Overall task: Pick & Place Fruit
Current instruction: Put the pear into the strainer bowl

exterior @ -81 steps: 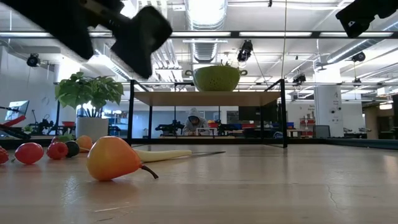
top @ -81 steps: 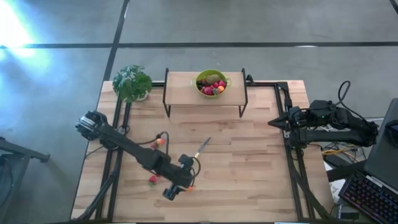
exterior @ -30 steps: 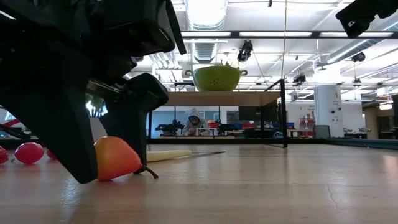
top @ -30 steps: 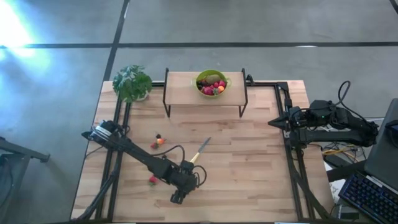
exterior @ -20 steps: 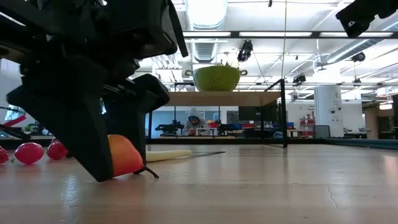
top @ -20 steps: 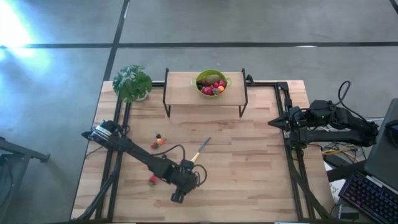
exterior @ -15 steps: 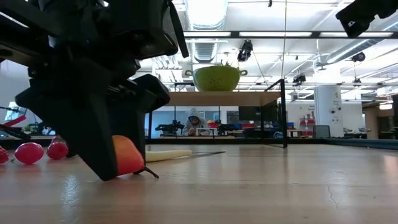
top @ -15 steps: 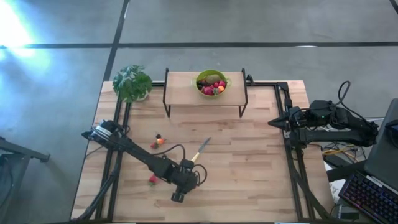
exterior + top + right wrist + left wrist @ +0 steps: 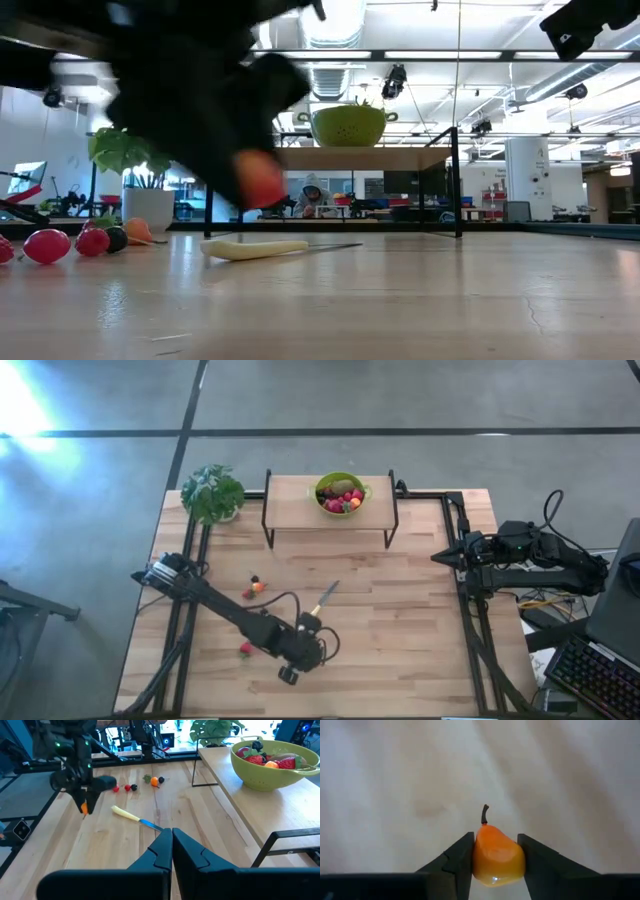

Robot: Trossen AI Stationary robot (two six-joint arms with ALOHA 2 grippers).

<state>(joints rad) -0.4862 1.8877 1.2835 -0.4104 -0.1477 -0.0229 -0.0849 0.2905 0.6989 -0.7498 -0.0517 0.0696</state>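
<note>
An orange pear [image 9: 497,862] with a dark stem sits between the fingers of my left gripper [image 9: 496,838], which is shut on it above the table's near middle [image 9: 290,674]. In the low view the pear [image 9: 262,184] hangs above the wood. A green bowl [image 9: 341,493] holding fruit stands on a wooden shelf [image 9: 300,500] at the far edge. Loose fruit lies on the table: an orange piece and a dark berry [image 9: 255,585], and a red one [image 9: 245,649]. My right gripper [image 9: 437,558] waits shut at the right edge. My left gripper pinches the pear's wide lower body [image 9: 480,860] between its two fingers [image 9: 460,862], one on each side. The fingers slant down onto it. The stem end [image 9: 485,814] points away from the gripper. The pear is lifted clear of the table.
A pale-handled knife [image 9: 322,600] lies on the table just beyond the left gripper. A potted plant [image 9: 212,492] stands at the far left corner. The shelf's black legs [image 9: 267,530] stand on the far part of the table. Bare wood spreads to the right.
My left gripper's fingers stood apart around the pear on the table, then shut on it. The gripper has since risen and rolled a little, and the pear has come up off the wood with it.
</note>
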